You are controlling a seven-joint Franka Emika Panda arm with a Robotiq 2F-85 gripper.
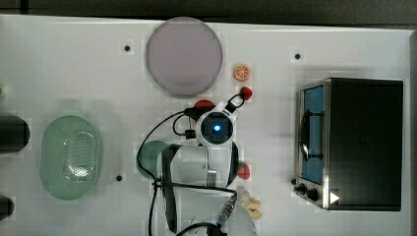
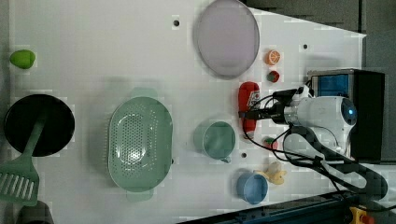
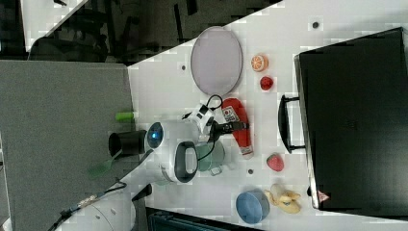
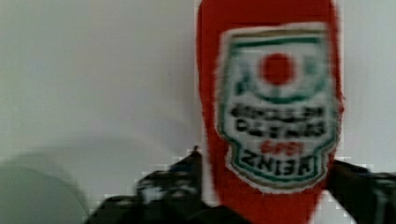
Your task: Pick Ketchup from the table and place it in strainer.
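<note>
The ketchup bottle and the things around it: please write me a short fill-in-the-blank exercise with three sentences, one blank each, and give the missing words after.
1. The ketchup lies on its side on the white ____.
2. In the left view, the round mug stands between the ketchup and the mint-green ____.
3. The claw has one finger on each side of the red ____.

Missing words: table; strainer; bottle
</note>
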